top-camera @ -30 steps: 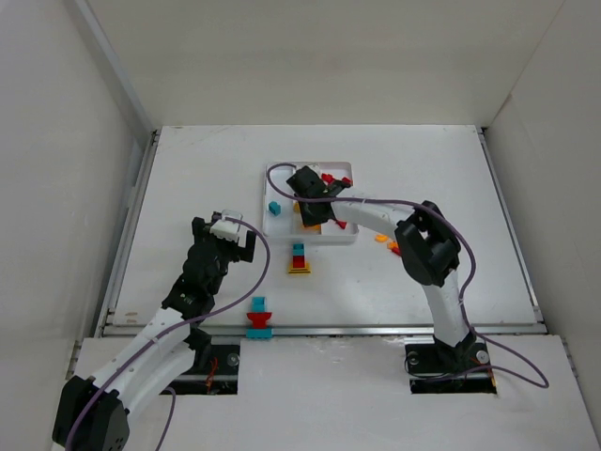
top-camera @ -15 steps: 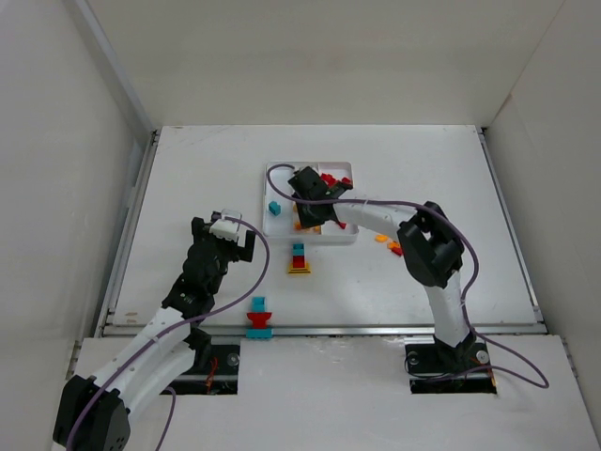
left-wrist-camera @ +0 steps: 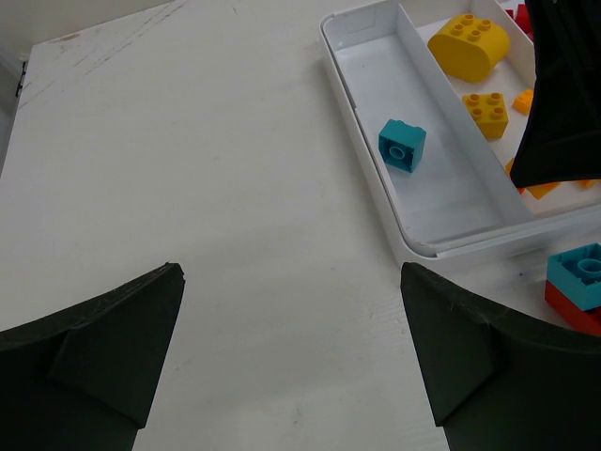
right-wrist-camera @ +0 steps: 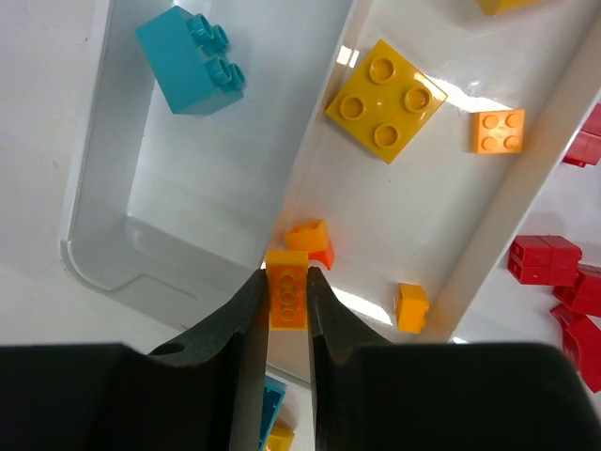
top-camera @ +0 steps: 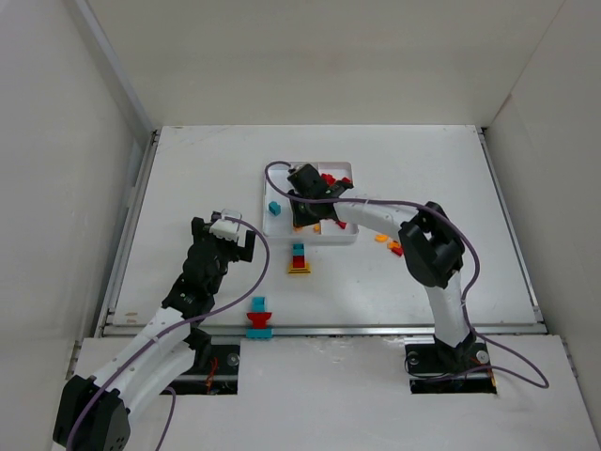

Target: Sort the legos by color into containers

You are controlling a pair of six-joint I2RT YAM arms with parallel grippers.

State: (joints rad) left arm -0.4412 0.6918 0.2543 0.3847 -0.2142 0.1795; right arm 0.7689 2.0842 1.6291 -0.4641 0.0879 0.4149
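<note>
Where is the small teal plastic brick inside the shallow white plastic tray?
Top view: the teal brick lies alone in the tray's leftmost compartment, left of the yellow bricks.

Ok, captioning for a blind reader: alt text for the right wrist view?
The right gripper pinches an orange brick over the white tray's middle compartment, holding yellow and orange bricks. A teal brick lies left, red bricks right.

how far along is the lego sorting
Partly done. The tray holds one teal brick in one compartment, yellow and orange bricks in the middle, red bricks in the third. In hand: the right gripper is shut on an orange brick over the tray. Still to sort: a mixed stack, a red-teal clump and loose pieces on the table; the left gripper is open.
</note>
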